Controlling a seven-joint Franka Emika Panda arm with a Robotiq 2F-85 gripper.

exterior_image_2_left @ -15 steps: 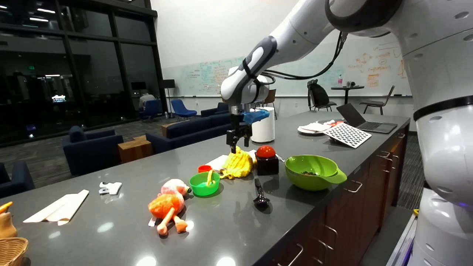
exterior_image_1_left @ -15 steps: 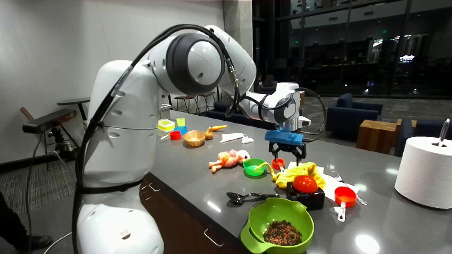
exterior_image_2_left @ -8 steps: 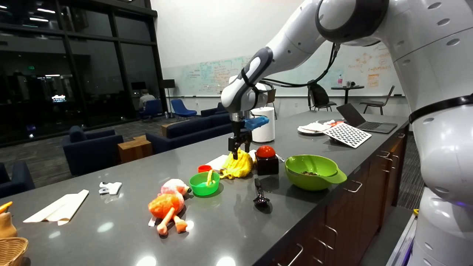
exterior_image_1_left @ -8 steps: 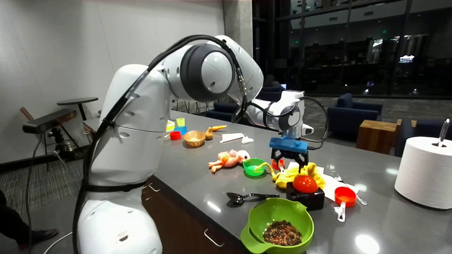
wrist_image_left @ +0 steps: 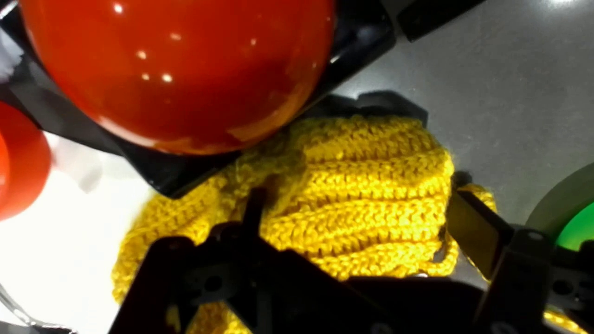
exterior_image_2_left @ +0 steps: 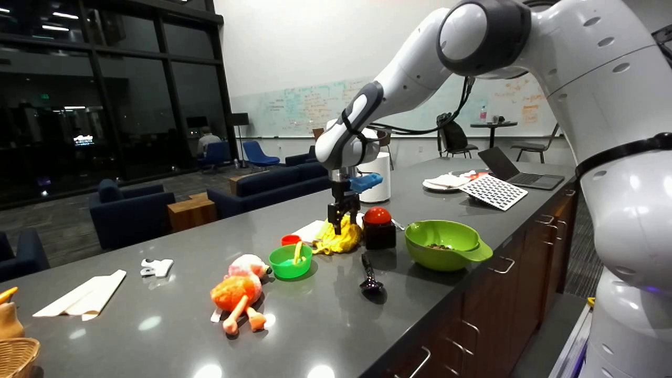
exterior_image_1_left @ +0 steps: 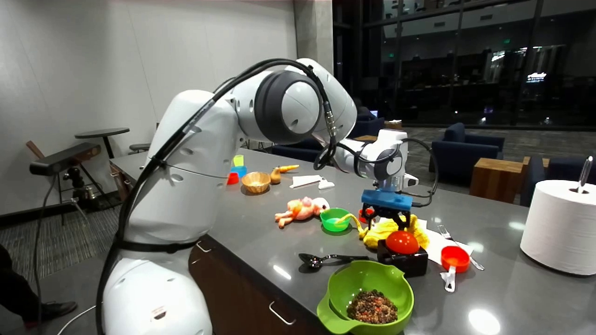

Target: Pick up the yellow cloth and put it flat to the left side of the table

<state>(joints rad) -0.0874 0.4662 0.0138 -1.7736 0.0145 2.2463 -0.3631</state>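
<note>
The yellow cloth [exterior_image_1_left: 374,239] lies bunched on the dark-grey table [exterior_image_1_left: 260,228], between the green cup and a black box with a red dome. It also shows in an exterior view [exterior_image_2_left: 336,242]. In the wrist view the ribbed knit cloth [wrist_image_left: 371,185] fills the middle, with a thin yellow cord at one side. My gripper [wrist_image_left: 359,208] is open and points down, one finger over the cloth and the other beside its edge. In both exterior views the gripper [exterior_image_1_left: 387,226] is right at the cloth's top [exterior_image_2_left: 345,224]. Whether the fingertips touch the cloth is unclear.
The black box with the red dome [exterior_image_1_left: 403,253] stands close against the cloth. A green cup [exterior_image_1_left: 335,220], black spoon [exterior_image_1_left: 326,259], green bowl [exterior_image_1_left: 344,288], red measuring cup [exterior_image_1_left: 455,259], pink plush toy [exterior_image_1_left: 301,210] and paper towel roll [exterior_image_1_left: 561,228] are around it.
My gripper has come down from above the cloth to its level, shifting slightly toward the red-domed box. The fingers stay apart. The cloth has not visibly moved.
</note>
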